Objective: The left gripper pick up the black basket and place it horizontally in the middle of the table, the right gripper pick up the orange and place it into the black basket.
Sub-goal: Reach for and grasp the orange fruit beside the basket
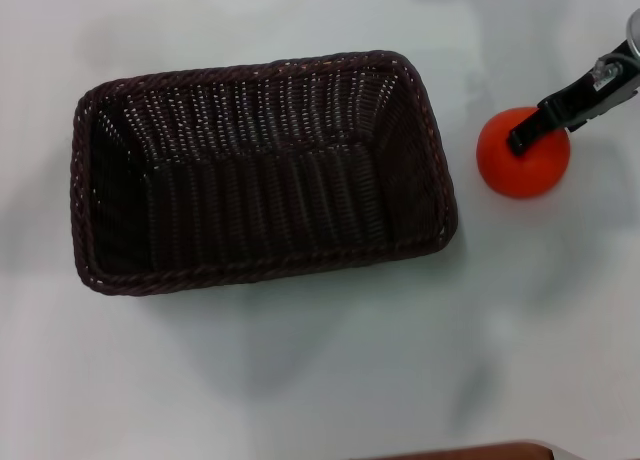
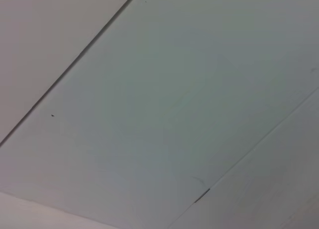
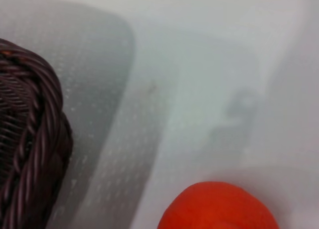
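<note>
Nearest the head camera, a brown, round-ended object pokes in at the near side. On the white tabletop, left of centre, the black basket lies lengthwise across the view, open side up, its braided rim intact and nothing inside. To its right, apart from the basket's right end, the orange sits on the table. The right gripper reaches in from the right edge; one black finger lies across the top of the orange, touching it, with a silver bracket behind. Only that finger shows, so whether the gripper grasps the fruit cannot be told. The right wrist view shows the basket corner and the orange apart. The left gripper appears in no view; its wrist camera shows only pale flat panels.
</note>
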### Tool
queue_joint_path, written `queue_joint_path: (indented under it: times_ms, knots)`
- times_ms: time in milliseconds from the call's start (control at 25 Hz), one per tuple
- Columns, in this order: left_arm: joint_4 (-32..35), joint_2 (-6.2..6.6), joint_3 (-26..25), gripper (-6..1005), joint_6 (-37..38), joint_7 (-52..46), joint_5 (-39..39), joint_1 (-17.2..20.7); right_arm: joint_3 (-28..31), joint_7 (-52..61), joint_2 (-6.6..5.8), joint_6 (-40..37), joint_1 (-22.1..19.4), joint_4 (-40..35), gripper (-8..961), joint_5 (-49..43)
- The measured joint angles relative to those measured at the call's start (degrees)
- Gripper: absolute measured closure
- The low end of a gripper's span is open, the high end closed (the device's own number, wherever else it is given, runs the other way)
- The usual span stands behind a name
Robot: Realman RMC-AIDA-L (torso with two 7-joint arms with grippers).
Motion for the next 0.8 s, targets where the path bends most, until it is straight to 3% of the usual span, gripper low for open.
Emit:
queue_joint_path:
  times_ms: [80,480,800]
  knots:
    - [0.2,-0.03,0.0,78,0.2,0.6,0.0,0.0,-0.2,-0.3,-0.01,-0.1,0.4,0.7,32,0.0]
    - [2.8,-0.02,0.0,78,1.0,0.7,-0.1,-0.3,-1.6,-0.6,-0.08,-1.5,0.6,1.1,471,-0.4]
    - [4.8,-0.06,-0.6,78,1.0,0.7,-1.3,0.5,-1.5,-0.6,0.23,-1.3,-0.8,-5.7,542,0.9]
